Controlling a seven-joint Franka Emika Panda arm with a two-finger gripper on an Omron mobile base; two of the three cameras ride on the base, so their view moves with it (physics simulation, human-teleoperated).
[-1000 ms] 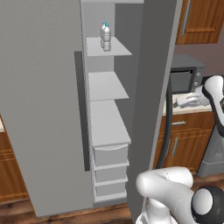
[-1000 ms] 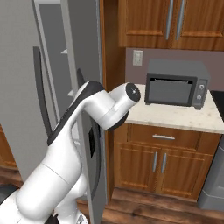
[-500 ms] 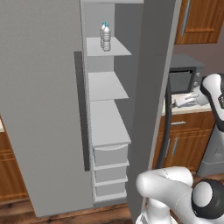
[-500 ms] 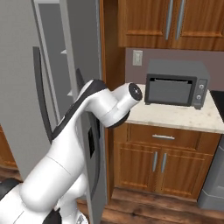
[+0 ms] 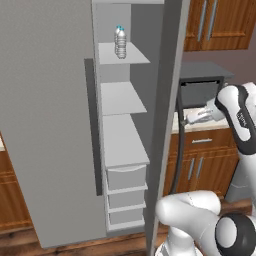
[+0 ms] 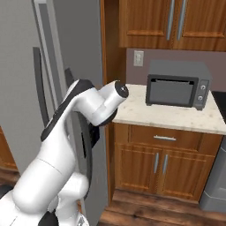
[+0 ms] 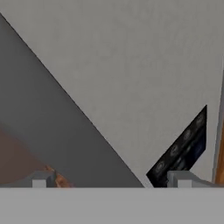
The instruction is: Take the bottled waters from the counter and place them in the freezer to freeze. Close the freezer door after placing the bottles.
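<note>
Two small clear plastic bottles point(image 5: 120, 42) with teal caps stand on the freezer's top shelf, upper centre. The tool point(image 7: 109, 179) spreads wide and empty. To close the tall grey freezer door point(image 5: 47, 120), push its outer face steadily.

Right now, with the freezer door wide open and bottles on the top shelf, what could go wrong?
1. The bottled waters stand near the shelf's front; a hard door slam might topple them.
2. The arm is folded close against the fridge, so swinging toward the freezer door could scrape it.
3. The open hand is right at the freezer door's handle.
</note>
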